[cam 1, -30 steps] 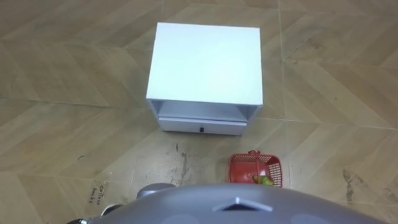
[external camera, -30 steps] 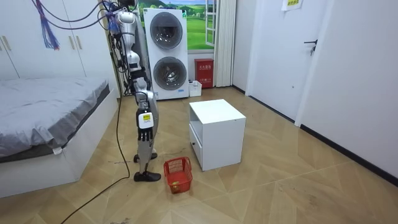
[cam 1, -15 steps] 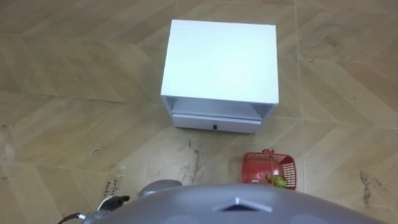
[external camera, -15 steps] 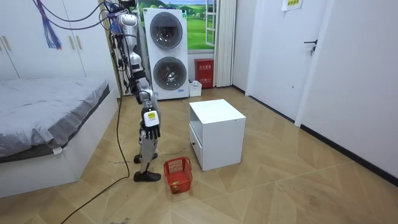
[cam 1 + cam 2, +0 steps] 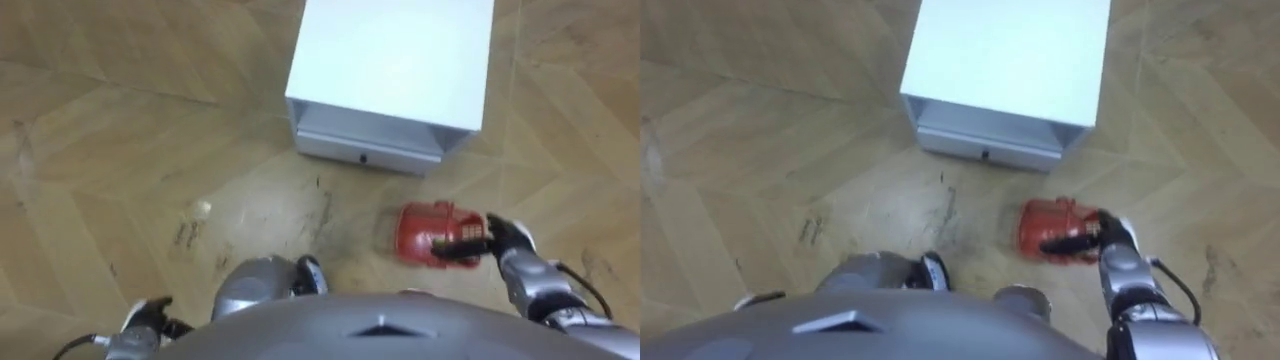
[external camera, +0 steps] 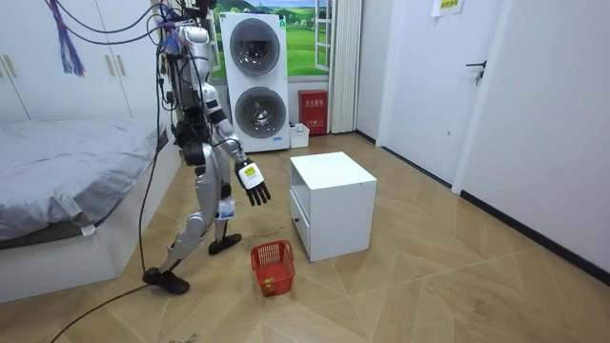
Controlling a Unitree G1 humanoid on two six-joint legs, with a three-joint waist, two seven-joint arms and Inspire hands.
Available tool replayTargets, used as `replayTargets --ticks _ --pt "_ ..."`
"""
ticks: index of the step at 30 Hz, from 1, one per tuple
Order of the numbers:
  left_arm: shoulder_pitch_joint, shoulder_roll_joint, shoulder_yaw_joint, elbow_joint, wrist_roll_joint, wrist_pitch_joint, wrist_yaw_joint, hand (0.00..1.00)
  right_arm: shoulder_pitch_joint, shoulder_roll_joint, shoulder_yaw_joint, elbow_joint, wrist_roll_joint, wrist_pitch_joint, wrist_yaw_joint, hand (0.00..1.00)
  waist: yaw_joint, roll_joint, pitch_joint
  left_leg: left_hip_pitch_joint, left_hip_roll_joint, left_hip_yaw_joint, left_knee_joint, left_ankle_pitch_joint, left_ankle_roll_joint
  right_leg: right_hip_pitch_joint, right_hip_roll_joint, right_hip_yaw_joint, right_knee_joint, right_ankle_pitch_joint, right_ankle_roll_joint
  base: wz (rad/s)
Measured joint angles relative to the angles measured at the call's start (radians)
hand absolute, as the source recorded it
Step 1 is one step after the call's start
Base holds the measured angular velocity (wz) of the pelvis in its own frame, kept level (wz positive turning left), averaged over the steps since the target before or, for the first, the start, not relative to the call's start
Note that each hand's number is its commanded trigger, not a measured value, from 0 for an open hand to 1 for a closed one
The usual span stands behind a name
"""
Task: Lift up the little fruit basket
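Note:
The red fruit basket stands on the wood floor just in front of the white cabinet's right corner, with something green inside it in the room view. My right hand comes in from the lower right, open, its dark fingers stretched across the basket's near rim. In the room view this hand hangs well above the basket, fingers spread, touching nothing. My left hand shows at the bottom left edge, low by my side. I stand about upright, short of the basket, one leg set back.
The white cabinet with a drawer below an open shelf stands straight ahead. A small pale scrap lies on the floor to the left. A bed is behind me, stacked washing machines by the far wall.
I have stepped into a lunge, so the eye view has tipped down. My right arm has swung out in front, over the basket. The basket has not moved.

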Motion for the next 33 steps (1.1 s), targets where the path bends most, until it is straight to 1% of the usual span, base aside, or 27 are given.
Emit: replayTargets --ticks 1,2,3,4,5,6,7,8,9,10,11,12,13,14,15,16,19,20,21,23,24,26,28,29,31,32,33 --pt "-0.037 0.000 -0.002 0.007 -0.019 -0.013 0.014 0.00 -0.027 0.010 0.003 0.012 0.004 0.002 -0.001 0.00 0.006 -0.005 0.0032 -0.072 0.014 -0.074 0.069 0.002 -0.005 -0.019 0.022 0.004 -0.028 -0.053 -0.004 -0.43" --pt "-0.063 0.000 -0.011 0.026 -0.030 -0.032 0.025 0.00 -0.044 0.014 0.021 0.009 0.019 0.000 -0.007 0.00 0.025 0.001 0.0044 -0.147 0.019 -0.178 0.141 0.008 -0.016 -0.042 0.051 0.034 -0.039 -0.093 -0.011 -0.54" --pt "-0.070 0.000 -0.016 0.036 -0.039 -0.038 0.028 0.00 -0.048 0.016 0.025 0.006 0.029 0.000 -0.010 0.00 0.025 0.008 0.0007 -0.186 0.021 -0.219 0.177 0.010 -0.020 -0.044 0.066 0.044 -0.045 -0.111 -0.008 -0.40" --pt "-0.085 0.003 -0.035 0.052 -0.056 -0.048 0.037 0.00 -0.048 0.018 0.024 -0.011 0.045 0.000 -0.016 0.00 0.021 0.013 -0.0016 -0.246 0.026 -0.257 0.241 0.008 -0.029 -0.060 0.082 0.050 -0.031 -0.158 -0.009 -0.04" --pt "-0.101 0.006 -0.056 0.066 -0.082 -0.062 0.047 0.00 -0.043 0.013 0.021 -0.036 0.060 0.001 -0.027 0.00 0.020 0.006 0.0012 -0.300 0.032 -0.276 0.294 -0.009 -0.054 -0.103 0.076 0.048 0.031 -0.227 -0.009 0.10" --pt "-0.107 0.006 -0.066 0.070 -0.096 -0.067 0.051 0.00 -0.044 0.008 0.019 -0.043 0.062 0.001 -0.033 0.00 0.020 0.006 0.0013 -0.331 0.035 -0.285 0.331 -0.025 -0.062 -0.126 0.072 0.046 0.070 -0.262 -0.011 0.25" --pt "-0.108 0.007 -0.069 0.071 -0.107 -0.072 0.053 0.00 -0.051 0.003 0.017 -0.048 0.066 0.001 -0.048 0.00 0.018 0.006 0.0017 -0.390 0.035 -0.305 0.408 -0.058 -0.065 -0.171 0.067 0.046 0.151 -0.333 -0.013 0.41" --pt "-0.104 0.012 -0.080 0.075 -0.122 -0.072 0.060 0.00 -0.052 0.002 0.014 -0.067 0.081 0.000 -0.054 0.00 0.010 0.003 0.0021 -0.441 0.030 -0.316 0.474 -0.096 -0.060 -0.210 0.054 0.040 0.247 -0.395 -0.014 0.50" --pt "-0.100 0.017 -0.091 0.080 -0.129 -0.072 0.065 0.00 -0.053 0.002 0.013 -0.078 0.095 -0.001 -0.055 0.00 0.002 0.001 0.0034 -0.464 0.025 -0.318 0.508 -0.113 -0.054 -0.228 0.041 0.034 0.302 -0.421 -0.011 0.57" --pt "-0.093 0.024 -0.106 0.096 -0.134 -0.070 0.071 0.00 -0.053 0.001 0.012 -0.105 0.118 -0.003 -0.057 0.00 -0.006 0.001 0.0038 -0.500 0.024 -0.314 0.575 -0.145 -0.042 -0.268 0.014 0.031 0.437 -0.451 -0.008 0.54" --pt "-0.082 0.032 -0.109 0.114 -0.139 -0.071 0.073 0.00 -0.049 0.002 0.009 -0.133 0.128 -0.004 -0.059 0.00 -0.009 -0.010 0.0064 -0.522 0.027 -0.291 0.634 -0.176 -0.033 -0.310 -0.030 0.036 0.589 -0.454 -0.007 0.58" --pt "-0.080 0.039 -0.111 0.120 -0.140 -0.071 0.074 0.00 -0.042 0.003 0.009 -0.153 0.135 -0.004 -0.060 0.00 -0.016 -0.018 0.0049 -0.531 0.028 -0.275 0.667 -0.189 -0.027 -0.322 -0.054 0.039 0.672 -0.445 -0.010 0.87" --pt "-0.071 0.060 -0.126 0.136 -0.140 -0.075 0.077 0.00 -0.035 0.007 0.007 -0.185 0.145 -0.008 -0.067 0.00 -0.035 -0.037 -0.0010 -0.552 0.037 -0.235 0.728 -0.213 -0.014 -0.331 -0.095 0.059 0.809 -0.414 -0.011 1.04" --pt "-0.086 0.069 -0.128 0.139 -0.140 -0.078 0.089 0.00 -0.047 0.006 -0.007 -0.201 0.153 -0.017 -0.070 0.00 -0.041 -0.045 -0.0006 -0.576 0.062 -0.207 0.794 -0.232 -0.013 -0.357 -0.115 0.075 0.886 -0.420 -0.006 0.90" --pt "-0.087 0.066 -0.129 0.139 -0.140 -0.078 0.095 0.00 -0.059 0.004 -0.020 -0.205 0.156 -0.022 -0.072 0.00 -0.041 -0.042 0.0014 -0.589 0.070 -0.204 0.825 -0.241 -0.013 -0.371 -0.118 0.082 0.927 -0.421 -0.010 0.38" --pt "-0.078 0.062 -0.135 0.138 -0.141 -0.077 0.103 0.00 -0.077 0.003 -0.026 -0.223 0.163 -0.023 -0.081 0.00 -0.029 -0.031 0.0012 -0.613 0.074 -0.205 0.873 -0.258 -0.012 -0.395 -0.127 0.093 0.992 -0.421 -0.010 0.00" --pt "-0.069 0.064 -0.153 0.140 -0.159 -0.070 0.121 0.00 -0.087 0.006 -0.025 -0.275 0.172 -0.037 -0.097 0.00 -0.034 -0.034 0.0033 -0.652 0.078 -0.191 0.974 -0.308 0.016 -0.431 -0.157 0.133 1.142 -0.421 -0.011 0.07" --pt "-0.073 0.064 -0.165 0.146 -0.181 -0.076 0.136 0.00 -0.085 0.007 -0.026 -0.288 0.185 -0.039 -0.112 0.00 -0.049 -0.037 0.0097 -0.663 0.078 -0.187 1.020 -0.326 0.025 -0.433 -0.163 0.151 1.201 -0.420 -0.011 0.30" --pt "-0.076 0.064 -0.168 0.149 -0.189 -0.079 0.143 0.00 -0.083 0.008 -0.026 -0.296 0.192 -0.040 -0.117 0.00 -0.061 -0.035 0.0115 -0.672 0.078 -0.187 1.046 -0.336 0.030 -0.436 -0.164 0.156 1.231 -0.420 -0.011 0.36" --pt "-0.085 0.064 -0.180 0.160 -0.208 -0.082 0.159 0.00 -0.079 0.010 -0.026 -0.310 0.196 -0.040 -0.137 0.00 -0.089 -0.038 0.0137 -0.708 0.079 -0.187 1.130 -0.367 0.030 -0.455 -0.166 0.187 1.334 -0.420 -0.011 0.25" --pt "-0.085 0.064 -0.190 0.166 -0.219 -0.083 0.160 0.00 -0.079 0.010 -0.026 -0.310 0.195 -0.040 -0.142 0.00 -0.090 -0.039 0.0137 -0.716 0.080 -0.187 1.147 -0.372 0.030 -0.461 -0.167 0.193 1.355 -0.420 -0.011 0.10" --pt "-0.086 0.063 -0.210 0.187 -0.242 -0.096 0.161 0.00 -0.081 0.011 -0.033 -0.311 0.195 -0.040 -0.156 0.00 -0.118 -0.047 0.0148 -0.744 0.079 -0.188 1.195 -0.384 0.032 -0.478 -0.173 0.205 1.420 -0.420 -0.011 0.11" --pt "-0.079 0.064 -0.228 0.188 -0.261 -0.101 0.164 0.00 -0.081 0.010 -0.045 -0.311 0.196 -0.040 -0.171 0.00 -0.136 -0.055 0.0152 -0.760 0.079 -0.191 1.231 -0.396 0.027 -0.486 -0.174 0.216 1.464 -0.420 -0.011 0.09" --pt "-0.070 0.064 -0.234 0.187 -0.276 -0.105 0.169 0.00 -0.081 0.010 -0.058 -0.311 0.195 -0.040 -0.179 0.00 -0.144 -0.061 0.0155 -0.763 0.079 -0.192 1.255 -0.404 0.018 -0.483 -0.174 0.225 1.489 -0.420 -0.012 0.03" --pt "-0.059 0.064 -0.241 0.187 -0.295 -0.110 0.170 0.00 -0.082 0.006 -0.074 -0.316 0.194 -0.040 -0.192 0.00 -0.145 -0.071 0.0158 -0.764 0.080 -0.192 1.286 -0.417 0.009 -0.481 -0.176 0.239 1.522 -0.421 -0.014 -0.06" --pt "-0.050 0.063 -0.256 0.188 -0.307 -0.112 0.172 0.00 -0.085 0.003 -0.083 -0.327 0.195 -0.040 -0.202 0.00 -0.147 -0.075 0.0180 -0.766 0.078 -0.199 1.302 -0.423 0.004 -0.481 -0.174 0.246 1.536 -0.422 -0.016 -0.11" --pt "-0.047 0.063 -0.268 0.188 -0.313 -0.115 0.172 0.00 -0.087 0.001 -0.085 -0.332 0.195 -0.040 -0.209 0.00 -0.147 -0.075 0.0184 -0.769 0.076 -0.206 1.309 -0.427 0.000 -0.481 -0.173 0.247 1.542 -0.424 -0.021 -0.18"
